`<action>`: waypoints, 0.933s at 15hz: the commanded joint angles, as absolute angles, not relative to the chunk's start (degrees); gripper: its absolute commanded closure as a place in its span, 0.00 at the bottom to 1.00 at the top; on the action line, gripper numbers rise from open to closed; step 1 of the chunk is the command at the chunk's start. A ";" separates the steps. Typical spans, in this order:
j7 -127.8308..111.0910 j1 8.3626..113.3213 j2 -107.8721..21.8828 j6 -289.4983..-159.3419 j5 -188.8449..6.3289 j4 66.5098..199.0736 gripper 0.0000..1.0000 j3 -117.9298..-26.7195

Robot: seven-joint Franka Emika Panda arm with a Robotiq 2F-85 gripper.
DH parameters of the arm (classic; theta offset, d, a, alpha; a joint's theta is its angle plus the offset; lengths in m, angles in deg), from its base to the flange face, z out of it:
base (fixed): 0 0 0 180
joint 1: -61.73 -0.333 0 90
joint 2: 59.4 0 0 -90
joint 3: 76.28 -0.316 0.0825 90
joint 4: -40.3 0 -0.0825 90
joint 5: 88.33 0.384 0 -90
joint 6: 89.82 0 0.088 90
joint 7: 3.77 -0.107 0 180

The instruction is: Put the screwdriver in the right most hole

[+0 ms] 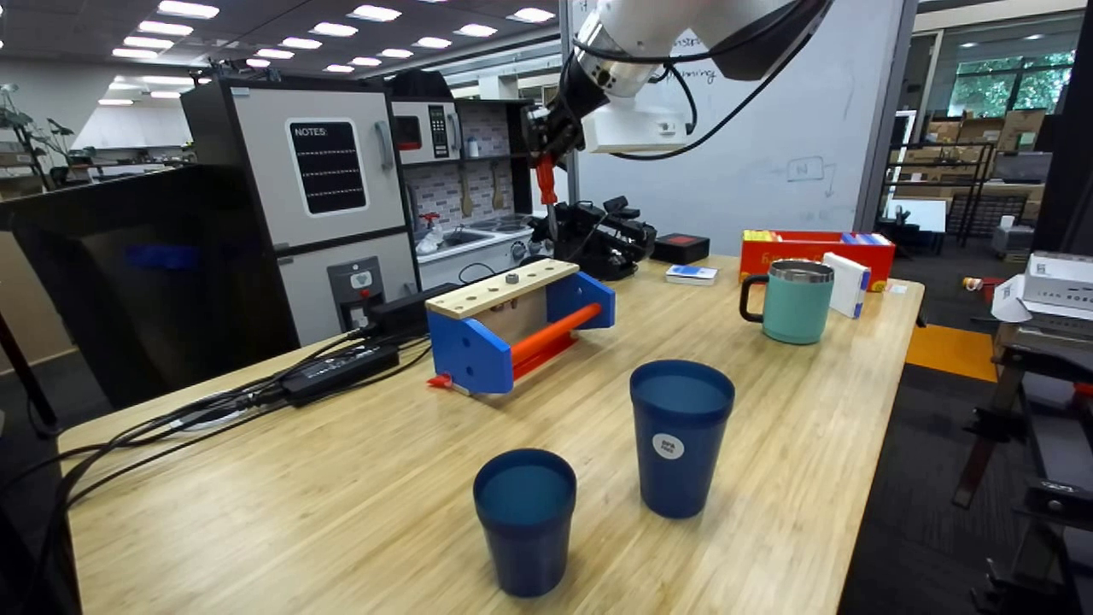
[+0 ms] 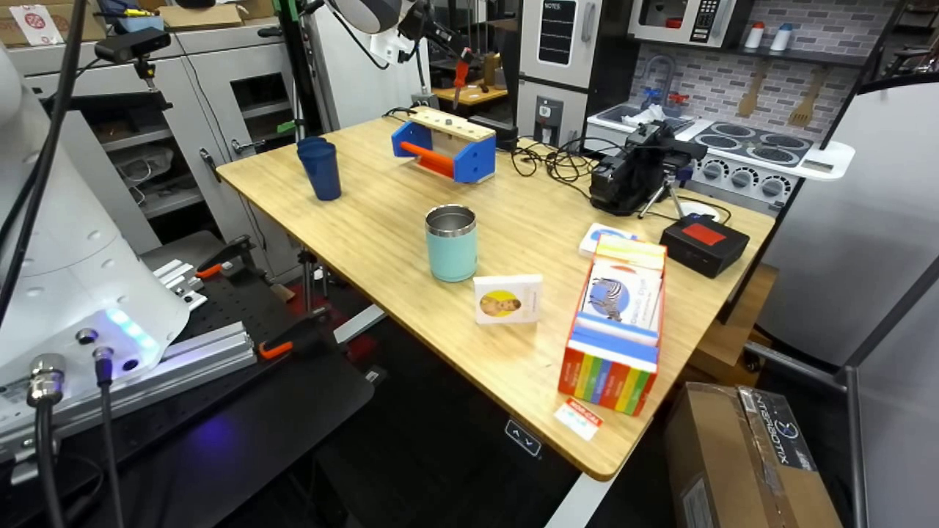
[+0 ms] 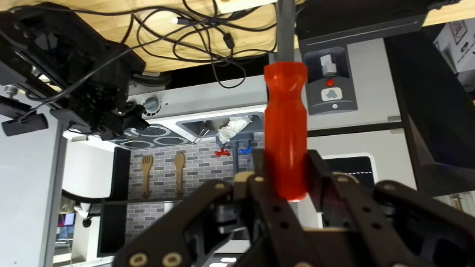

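Note:
The screwdriver has a red handle and a thin metal shaft; it shows in both exterior views and the wrist view. My gripper is shut on the handle's end, as the wrist view shows. The screwdriver hangs nearly upright, shaft down, its tip apart from the rack in both exterior views. In the wrist view the tip is out of frame. The rack has blue end plates, an orange rod and a pale wooden top bar with several holes. The right most hole looks bare.
A grey bolt stands in the top bar. Cables and a black adapter lie beside the rack. Black equipment on a tripod stands on the table. Blue cups, a teal mug and a red book box stand on the table too.

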State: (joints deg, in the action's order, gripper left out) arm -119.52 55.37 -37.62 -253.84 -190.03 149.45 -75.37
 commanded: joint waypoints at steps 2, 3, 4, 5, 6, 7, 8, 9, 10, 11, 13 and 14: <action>-117.23 54.19 -38.06 -247.61 -188.73 150.57 0.93 -75.19; -117.33 54.08 -37.78 -246.99 -189.14 150.17 0.93 -75.24; -117.32 53.98 -37.45 -246.60 -189.45 149.61 0.93 -75.28; -117.25 53.93 -37.20 -246.43 -189.60 149.24 0.93 -75.27; -117.23 53.94 -36.93 -246.39 -189.76 148.78 0.93 -75.29; -117.06 53.95 -36.73 -246.28 -189.72 148.52 0.93 -75.29; -116.75 54.08 -36.25 -246.43 -189.60 148.05 0.93 -75.26; -116.68 54.30 -35.58 -246.92 -189.77 147.42 0.93 -75.23; -116.13 54.42 -35.11 -247.29 -189.68 146.97 0.93 -75.22; -113.98 54.21 -35.11 -246.75 -188.53 146.85 0.93 -75.26; -116.54 54.29 -35.78 -246.95 -189.79 148.16 0.71 -75.33; -116.26 54.29 -35.59 -246.95 -189.79 147.86 0.71 -75.33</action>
